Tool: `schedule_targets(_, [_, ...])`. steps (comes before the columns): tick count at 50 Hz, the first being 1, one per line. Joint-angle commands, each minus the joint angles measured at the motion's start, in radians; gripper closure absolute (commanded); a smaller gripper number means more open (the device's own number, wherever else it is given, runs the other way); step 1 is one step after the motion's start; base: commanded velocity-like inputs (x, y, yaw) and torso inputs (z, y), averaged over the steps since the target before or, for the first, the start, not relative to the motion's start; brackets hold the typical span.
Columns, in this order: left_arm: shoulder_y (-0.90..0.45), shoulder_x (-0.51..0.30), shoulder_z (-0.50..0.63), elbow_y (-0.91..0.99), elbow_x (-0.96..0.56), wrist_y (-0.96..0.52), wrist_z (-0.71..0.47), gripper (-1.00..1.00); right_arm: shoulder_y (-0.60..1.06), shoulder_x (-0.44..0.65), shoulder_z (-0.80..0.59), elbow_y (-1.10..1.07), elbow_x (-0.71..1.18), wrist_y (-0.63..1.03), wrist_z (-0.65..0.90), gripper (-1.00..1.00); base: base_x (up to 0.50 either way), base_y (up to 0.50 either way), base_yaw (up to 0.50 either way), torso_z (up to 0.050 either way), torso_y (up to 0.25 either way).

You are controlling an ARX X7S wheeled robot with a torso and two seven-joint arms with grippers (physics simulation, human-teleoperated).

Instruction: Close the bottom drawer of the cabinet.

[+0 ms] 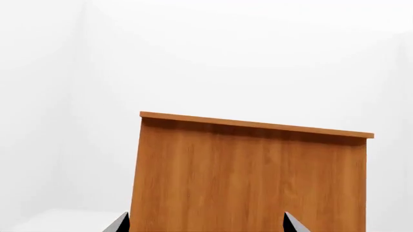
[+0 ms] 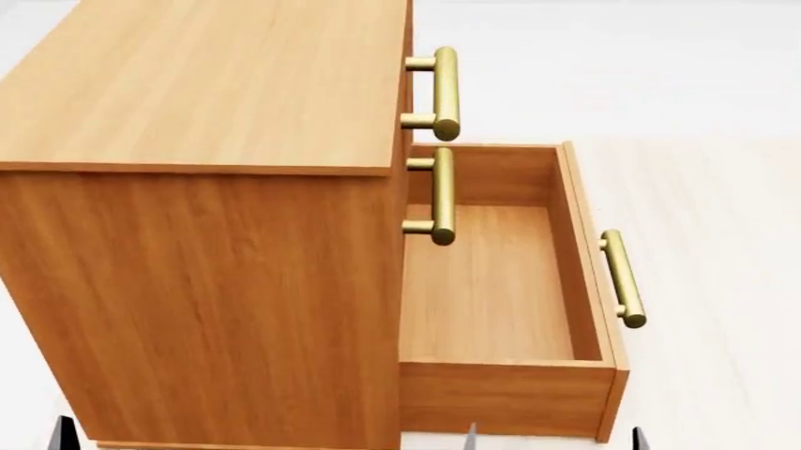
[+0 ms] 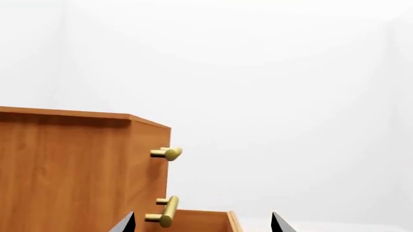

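Orange-brown wood grain fills most of the head view: the cabinet (image 2: 201,281) stands at left, seen from its side and top, its front turned to the right. Bottom drawer (image 2: 494,291) pulled well out from the cabinet front, plain wood floor bare inside, its brass bar handle (image 2: 622,278) on the outer face at right. Two upper drawers sit flush, their brass handles (image 2: 442,89) stacked above the open box.

Left hand (image 1: 206,223): only two dark fingertips (image 1: 118,224) show at the frame edge in the left wrist view, set wide apart, nothing between them. It faces the cabinet's plain side panel, apart from it.

Right hand (image 3: 202,222): two dark fingertips (image 3: 279,223) likewise spread, holding nothing. Beyond it the right wrist view shows the cabinet's front corner, two brass handles, and the rim of the open drawer.

Pale floor (image 2: 726,187) and white walls around.
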Motion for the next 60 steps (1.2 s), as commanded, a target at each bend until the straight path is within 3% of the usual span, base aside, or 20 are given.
schedule_targets(1, [-0.004, 0.015, -0.011, -0.024, 0.017, 0.012, 0.016, -1.00, 0.013, -0.018, 0.036, 0.046, 0.014, -0.024, -0.021, -1.00, 0.00, 0.00, 0.00, 0.000, 0.000])
schedule_targets(18, [-0.002, 0.012, -0.007, -0.026, 0.020, 0.017, 0.010, -1.00, 0.027, -0.025, 0.043, 0.051, 0.042, 0.028, -0.011, -1.00, 0.00, 0.00, 0.00, 0.000, 0.000])
schedule_targets(25, [-0.003, 0.010, -0.001, -0.029, 0.021, 0.019, 0.011, -1.00, 0.045, -0.029, 0.022, 0.183, 0.035, -0.137, -0.039, -1.00, 0.08, 0.00, 0.00, 0.000, 0.000])
schedule_targets(37, [-0.004, 0.007, 0.000, -0.028, 0.021, 0.019, 0.006, -1.00, 0.046, -0.036, 0.021, 0.195, 0.016, -0.135, -0.023, -1.00, 0.26, 0.00, 0.00, 0.000, 0.000])
schedule_targets(60, [-0.010, 0.012, 0.018, -0.054, 0.032, 0.020, -0.001, -1.00, 0.060, -0.011, 0.051, 0.104, 0.082, 0.036, -0.025, -1.00, 0.00, 0.00, 0.00, 0.000, 0.000])
